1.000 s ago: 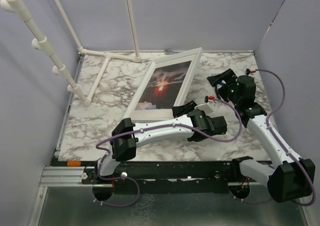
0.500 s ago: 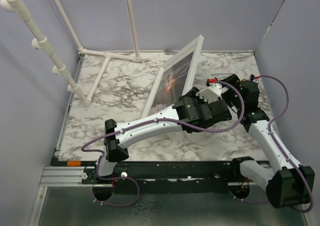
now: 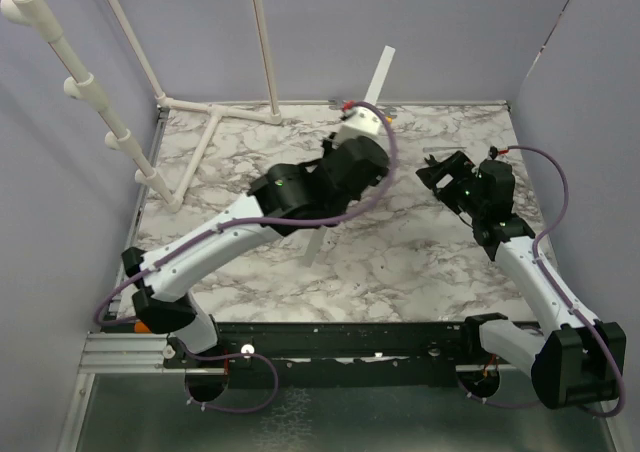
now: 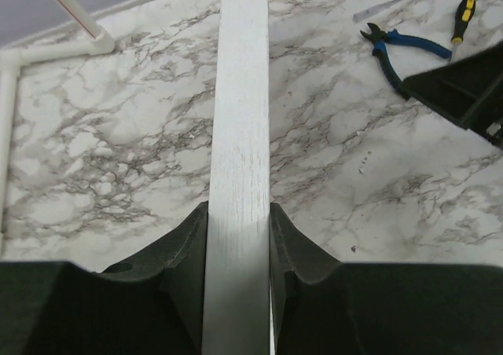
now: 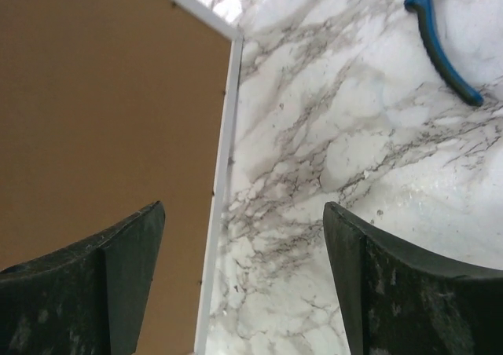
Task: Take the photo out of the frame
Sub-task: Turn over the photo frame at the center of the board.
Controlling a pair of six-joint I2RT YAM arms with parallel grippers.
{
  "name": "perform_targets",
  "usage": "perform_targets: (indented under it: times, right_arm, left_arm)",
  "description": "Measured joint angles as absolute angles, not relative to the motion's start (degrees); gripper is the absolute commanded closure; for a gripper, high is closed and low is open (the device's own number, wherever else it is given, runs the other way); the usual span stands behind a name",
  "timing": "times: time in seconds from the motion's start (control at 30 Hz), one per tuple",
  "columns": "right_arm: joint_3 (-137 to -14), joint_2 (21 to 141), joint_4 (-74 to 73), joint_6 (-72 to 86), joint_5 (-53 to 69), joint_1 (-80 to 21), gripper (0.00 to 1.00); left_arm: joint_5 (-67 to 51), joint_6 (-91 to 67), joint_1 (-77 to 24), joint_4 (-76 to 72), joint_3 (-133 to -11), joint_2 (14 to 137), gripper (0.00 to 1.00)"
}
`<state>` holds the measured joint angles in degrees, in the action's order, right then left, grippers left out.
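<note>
In the middle of the bench, the left pincer is clenched on the thin white edge of the frame, holding it upright. The right pincer is spread wide, near the frame's brown back.

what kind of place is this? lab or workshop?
Probably a lab test cell: plain lavender walls enclose a marble-pattern tabletop, with a white pipe rack and blue pliers on it.
</note>
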<state>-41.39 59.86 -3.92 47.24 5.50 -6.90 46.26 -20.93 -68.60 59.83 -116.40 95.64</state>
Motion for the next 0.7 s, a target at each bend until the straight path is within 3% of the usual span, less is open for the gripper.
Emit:
perform_targets:
  times: [0.23,0.7]
  right_arm:
    - [-39.1,64.4,-2.0,45.7,11.4,-6.9,0.17]
    - [-36.9,71.9,3.1,44.0,18.7,-6.9,0.24]
  left_arm:
    - [31.2,-24.9,-53.0,47.0,-98.4,79.4,1.00]
    - [11.9,-33.5,-37.6,27.0,-72.6,65.8,1.00]
